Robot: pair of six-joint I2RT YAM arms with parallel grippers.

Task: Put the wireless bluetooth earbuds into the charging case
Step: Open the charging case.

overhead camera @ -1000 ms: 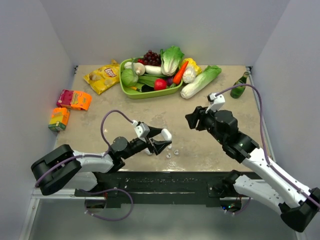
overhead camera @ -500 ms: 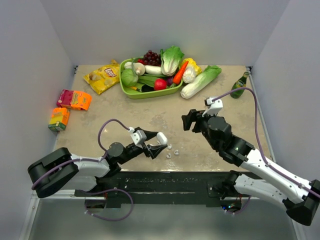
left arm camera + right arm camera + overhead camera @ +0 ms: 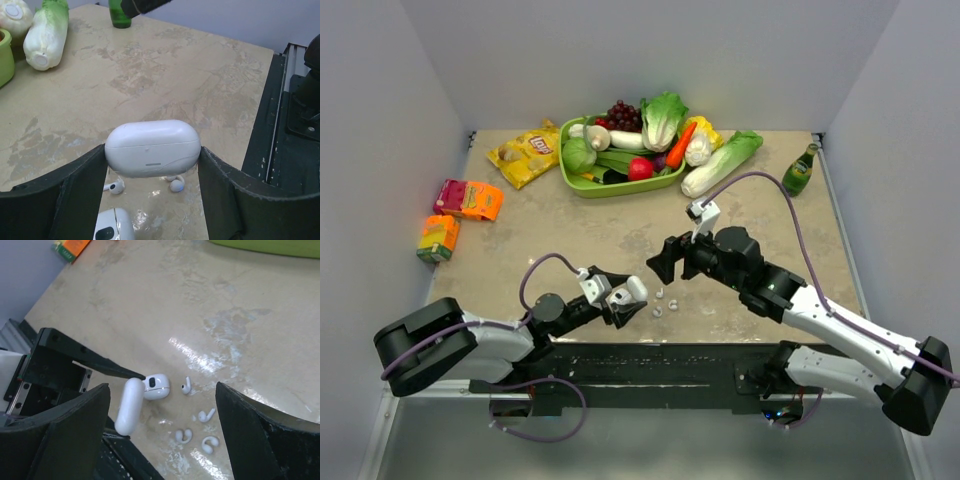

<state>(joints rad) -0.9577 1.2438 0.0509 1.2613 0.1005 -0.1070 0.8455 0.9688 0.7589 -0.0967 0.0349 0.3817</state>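
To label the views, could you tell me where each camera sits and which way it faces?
Top external: above, behind the robot, overlooking the table; left arm and right arm show.
Left wrist: on the left gripper, facing the bottle; its fingers clamp the charging case.
Right wrist: on the right gripper, looking down at the earbuds between its open fingers.
Shared: both wrist views show that case.

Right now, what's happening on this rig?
The left gripper holds a closed white charging case between its fingers, low over the table near its front edge. Four earbuds lie loose on the table beside a second case. The right gripper hangs open above them. None is picked up yet.
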